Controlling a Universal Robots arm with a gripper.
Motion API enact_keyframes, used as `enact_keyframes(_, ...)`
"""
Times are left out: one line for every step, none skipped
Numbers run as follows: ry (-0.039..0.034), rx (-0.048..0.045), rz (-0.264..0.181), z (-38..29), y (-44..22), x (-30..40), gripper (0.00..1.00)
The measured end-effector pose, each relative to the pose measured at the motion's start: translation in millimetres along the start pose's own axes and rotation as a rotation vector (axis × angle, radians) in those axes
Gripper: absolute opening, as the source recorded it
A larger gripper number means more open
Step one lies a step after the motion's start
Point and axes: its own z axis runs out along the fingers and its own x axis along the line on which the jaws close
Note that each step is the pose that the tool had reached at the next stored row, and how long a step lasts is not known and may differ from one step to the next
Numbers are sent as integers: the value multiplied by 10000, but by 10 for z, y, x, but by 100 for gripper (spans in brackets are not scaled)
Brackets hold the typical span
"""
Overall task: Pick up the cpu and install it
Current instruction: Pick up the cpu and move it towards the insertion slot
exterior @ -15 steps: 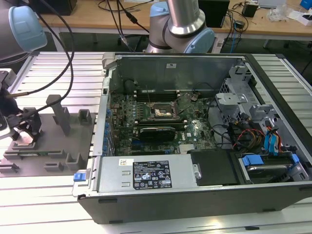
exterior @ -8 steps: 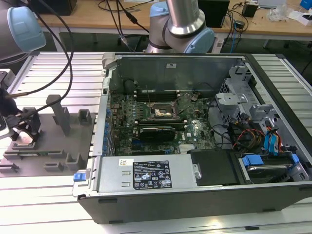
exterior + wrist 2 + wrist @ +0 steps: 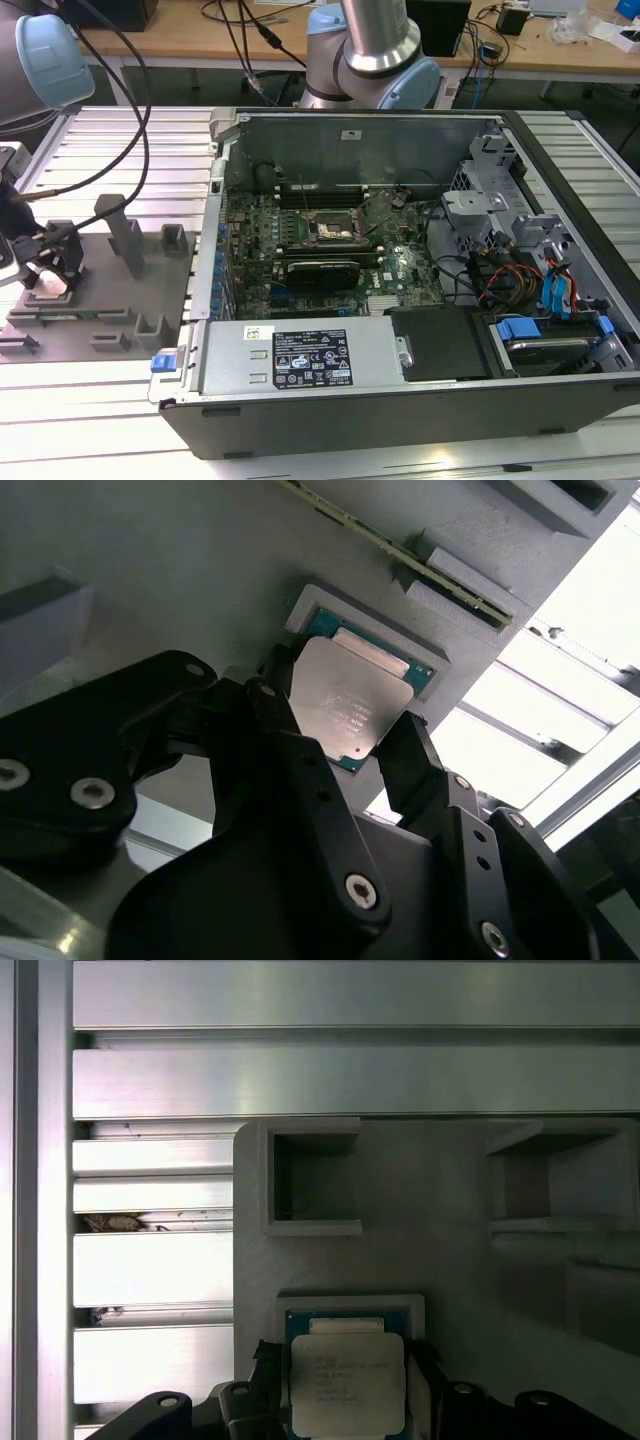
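The cpu (image 3: 347, 1392), a small square chip with a silvery top and green rim, lies in a shallow recess of the grey plastic tray (image 3: 450, 1260). In both wrist views my gripper (image 3: 345, 1360) has its black fingers (image 3: 278, 695) part open at two opposite edges of the cpu (image 3: 345, 702), not shut on it. In the exterior view the gripper (image 3: 45, 272) hangs low over the tray (image 3: 110, 312) at the exterior view's left. The dark metal-framed socket (image 3: 330, 228) sits on the motherboard inside the open computer case (image 3: 420, 395).
Upright grey blocks (image 3: 125, 240) rise from the tray close to the gripper. Cables (image 3: 140, 110) trail from the arm over the ribbed aluminium table (image 3: 90, 420). Inside the case are a power supply (image 3: 305, 357), drive cages (image 3: 520, 250) and loose wires.
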Motion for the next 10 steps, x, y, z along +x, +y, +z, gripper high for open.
enact_keyframes(1,1,0,0,0,0,58)
enact_keyframes(1,1,0,0,0,0,55)
enact_keyframes(1,1,0,0,0,0,55)
enact_keyframes(0,0,0,0,0,0,55)
enact_keyframes(1,0,0,0,0,0,55)
enact_keyframes(0,0,0,0,0,0,55)
enact_keyframes(1,0,0,0,0,0,55)
enact_keyframes(-1,-1,0,-1,0,0,55)
enact_keyframes(-4,-3,0,-17,1,-1,55)
enact_keyframes(0,-1,0,-45,2,-2,55)
